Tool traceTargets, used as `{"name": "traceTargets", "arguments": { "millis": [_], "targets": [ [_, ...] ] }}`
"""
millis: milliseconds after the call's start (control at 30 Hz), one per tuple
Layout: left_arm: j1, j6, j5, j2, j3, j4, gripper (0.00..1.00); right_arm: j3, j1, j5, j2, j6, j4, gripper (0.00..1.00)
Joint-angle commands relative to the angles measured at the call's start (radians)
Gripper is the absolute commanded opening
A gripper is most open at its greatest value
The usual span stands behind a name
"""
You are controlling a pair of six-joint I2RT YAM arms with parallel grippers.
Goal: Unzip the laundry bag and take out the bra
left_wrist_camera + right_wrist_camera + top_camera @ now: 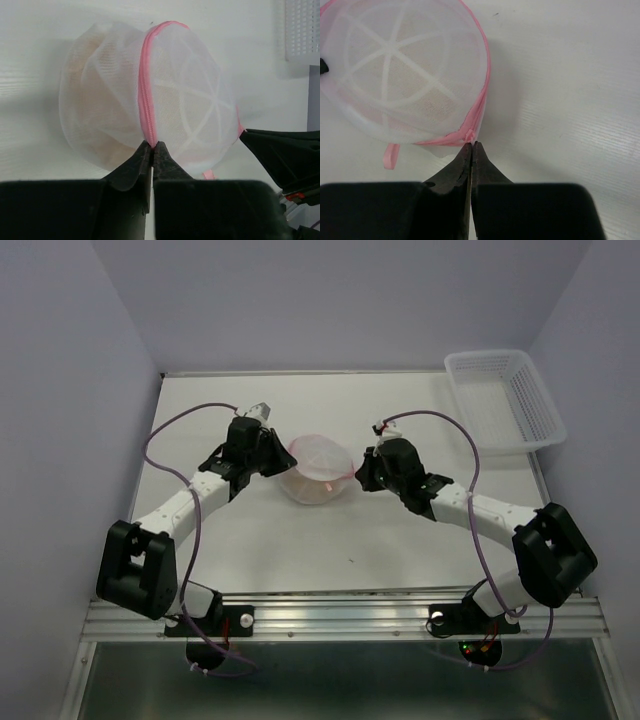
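The laundry bag (318,470), a round white mesh pouch with a pink zipper, lies mid-table between both grippers. My left gripper (283,462) is shut, its tips (151,145) pinching the pink zipper seam (146,95) at the bag's near edge. My right gripper (358,475) is shut, its tips (471,145) closed right at the small pink zipper pull (469,134) on the bag's rim (482,95). The bra (95,75) shows as pale beige fabric through the mesh, still inside; it also shows in the right wrist view (427,102). The zipper looks closed.
A white plastic lattice basket (505,400) stands at the back right corner; its edge shows in the left wrist view (301,30). A pink hanging loop (390,155) sticks out from the bag's underside. The right gripper's black body (282,152) is close beside the bag.
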State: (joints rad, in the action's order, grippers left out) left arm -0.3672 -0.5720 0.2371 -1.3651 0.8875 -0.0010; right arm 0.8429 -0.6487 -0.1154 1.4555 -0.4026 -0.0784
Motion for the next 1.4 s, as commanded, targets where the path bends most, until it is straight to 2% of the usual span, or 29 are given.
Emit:
{"name": "traceTargets", "arguments": {
  "millis": [0, 100, 133, 233, 367, 567, 833, 1000, 1067, 1167, 1200, 1300, 1367],
  "targets": [
    [0.027, 0.06, -0.004, -0.045, 0.085, -0.027, 0.37, 0.001, 0.032, 0.037, -0.012, 0.053, 0.028, 0.01],
    [0.021, 0.064, 0.019, -0.031, 0.106, -0.025, 0.91, 0.004, 0.032, 0.083, -0.027, 0.042, 0.017, 0.01],
    [0.011, 0.076, 0.018, -0.022, 0.111, -0.027, 0.99, 0.007, 0.032, 0.1, -0.032, 0.041, 0.012, 0.01],
    [0.001, 0.099, -0.002, 0.043, 0.111, -0.04, 0.99, 0.013, 0.009, 0.165, -0.049, 0.016, 0.011, 0.01],
    [-0.065, 0.216, -0.036, 0.15, 0.096, -0.044, 0.99, 0.036, 0.009, 0.217, -0.067, -0.06, 0.02, 0.01],
    [-0.137, 0.23, -0.042, 0.205, 0.111, -0.07, 0.99, 0.088, 0.0, 0.241, -0.118, -0.128, 0.048, 0.01],
    [-0.208, 0.049, -0.01, 0.173, 0.064, -0.056, 0.99, 0.105, -0.034, 0.278, -0.096, -0.133, 0.017, 0.01],
    [-0.214, -0.061, 0.025, 0.152, 0.008, 0.022, 0.99, 0.102, -0.075, 0.273, -0.061, -0.134, -0.012, 0.01],
    [-0.251, -0.013, 0.01, 0.165, -0.004, 0.044, 0.99, 0.105, -0.075, 0.267, -0.044, -0.145, -0.008, 0.01],
    [-0.295, 0.144, 0.018, 0.205, -0.022, 0.053, 0.99, 0.11, -0.075, 0.255, -0.034, -0.159, 0.0, 0.01],
    [-0.318, 0.228, -0.005, 0.219, -0.027, 0.033, 0.99, 0.113, -0.075, 0.253, -0.035, -0.168, 0.008, 0.01],
    [-0.343, 0.316, -0.119, 0.274, -0.067, 0.03, 0.99, 0.119, -0.075, 0.244, -0.041, -0.182, 0.022, 0.01],
    [-0.352, 0.389, -0.136, 0.299, -0.105, 0.054, 0.99, 0.127, -0.075, 0.238, -0.04, -0.191, 0.037, 0.01]
  ]
}}
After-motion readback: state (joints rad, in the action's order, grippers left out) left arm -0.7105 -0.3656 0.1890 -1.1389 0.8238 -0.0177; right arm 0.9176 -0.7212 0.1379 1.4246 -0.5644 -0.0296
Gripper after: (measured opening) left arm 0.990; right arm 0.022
